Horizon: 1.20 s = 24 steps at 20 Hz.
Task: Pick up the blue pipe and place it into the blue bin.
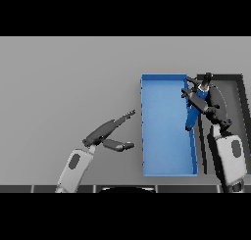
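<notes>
Blue pipe (192,115) is held by curled right hand (198,94), hanging just below it over blue bin (166,136)'s right wall; next: move left & let go w/ care.

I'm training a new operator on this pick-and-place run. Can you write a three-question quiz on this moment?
1. True or false: the blue pipe lies flat on the table, left of the blue bin.
2. Which hand holds the pipe? A) left hand B) right hand
3. Fill in: the dark bin stands on the blue bin's ____ side.

Key:
1. False; it is held over the blue bin's right edge.
2. B; the left hand hangs open over the table.
3. Right.
</notes>
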{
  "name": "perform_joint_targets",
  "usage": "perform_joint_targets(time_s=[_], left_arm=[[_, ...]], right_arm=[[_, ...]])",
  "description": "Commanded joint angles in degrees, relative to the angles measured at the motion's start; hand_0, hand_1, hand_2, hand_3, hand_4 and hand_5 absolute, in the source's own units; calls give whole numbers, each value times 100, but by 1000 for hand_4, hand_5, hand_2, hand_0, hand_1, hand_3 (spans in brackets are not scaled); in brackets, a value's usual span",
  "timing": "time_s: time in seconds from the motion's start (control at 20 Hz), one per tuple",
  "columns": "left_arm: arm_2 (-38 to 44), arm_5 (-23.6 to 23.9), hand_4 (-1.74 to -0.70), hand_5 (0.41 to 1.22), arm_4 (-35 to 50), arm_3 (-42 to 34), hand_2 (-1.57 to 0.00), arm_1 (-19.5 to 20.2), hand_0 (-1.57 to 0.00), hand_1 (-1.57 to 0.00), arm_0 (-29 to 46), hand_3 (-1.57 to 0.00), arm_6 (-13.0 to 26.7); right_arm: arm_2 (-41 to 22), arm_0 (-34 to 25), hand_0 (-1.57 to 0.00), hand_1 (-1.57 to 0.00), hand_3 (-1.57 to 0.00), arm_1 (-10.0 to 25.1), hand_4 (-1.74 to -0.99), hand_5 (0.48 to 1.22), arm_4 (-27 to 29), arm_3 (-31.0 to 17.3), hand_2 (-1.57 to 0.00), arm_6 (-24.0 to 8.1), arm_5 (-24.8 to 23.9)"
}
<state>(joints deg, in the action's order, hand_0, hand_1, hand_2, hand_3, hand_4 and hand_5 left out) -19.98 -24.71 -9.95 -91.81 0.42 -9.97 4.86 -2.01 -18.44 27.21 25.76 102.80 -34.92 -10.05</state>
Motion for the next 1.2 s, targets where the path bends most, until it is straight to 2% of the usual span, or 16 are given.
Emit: perform_joint_targets(time_s=[0.0,0.05,0.1,0.15,0.3,0.35,0.4,0.5,0.6,0.75,0.9,1.15], left_arm=[[-12,-35,-884,425,42,-42,1,-2,1,1,24,1,45],[-69,-10,-887,423,2,-11,1,-65,1,1,36,1,84],[-78,-13,-888,422,-18,-43,1,-19,1,1,97,1,17],[-120,11,-887,420,-37,-90,1,-62,1,1,98,1,81],[-64,9,-883,421,-54,-5,1,-19,1,1,14,1,68],[-70,-19,-883,421,-20,-31,1,-19,1,1,31,1,57],[-54,-37,-882,421,13,-78,1,-11,1,1,-1,1,88],[-102,-34,-878,422,-27,-86,1,-22,1,1,36,1,81],[-98,-28,-878,427,-28,-84,1,-26,1,1,36,1,109],[-96,-15,-881,429,-11,-128,1,-40,1,1,47,1,139],[-63,-13,-886,428,5,-101,1,-37,1,1,39,1,181],[-60,13,-885,428,-25,-78,1,-52,1,1,10,1,205]], right_arm=[[-282,113,-1571,-1571,-1571,225,-1741,1221,14,-19,-1571,-1,-315],[-535,220,-1571,-1571,-1508,422,-1741,1221,93,-15,-1571,-1,-676],[-701,370,-1571,-1571,-1521,551,-1741,1221,211,-1,-1571,-1,-937],[-944,436,-1571,-1571,-1255,749,-1741,1221,319,72,-1571,0,-1188],[-1684,396,-1571,-1571,-908,1285,-1741,1221,588,-278,-1571,0,-1795],[-1944,335,-1571,-1548,-847,1492,-1741,1221,820,-413,-1571,1,-2063],[-2267,223,-1465,-1336,-788,1714,-1678,1221,1079,-503,-1339,0,-2242],[-2902,-135,-937,-855,-504,2107,-1503,1221,1596,-742,-856,-6,-2593],[-3082,-228,-599,-547,-322,2226,-1337,1221,1691,-781,-548,-5,-2454],[-3757,-591,-306,-279,-164,2652,-1175,1084,1990,-902,-280,-5,-2167],[-4617,-1153,-156,-143,-84,2969,-1083,934,2208,-1043,-143,-2,-1900],[-5358,-1682,-51,-46,-27,3182,-1051,787,2297,-1238,-46,-2,-1778]])
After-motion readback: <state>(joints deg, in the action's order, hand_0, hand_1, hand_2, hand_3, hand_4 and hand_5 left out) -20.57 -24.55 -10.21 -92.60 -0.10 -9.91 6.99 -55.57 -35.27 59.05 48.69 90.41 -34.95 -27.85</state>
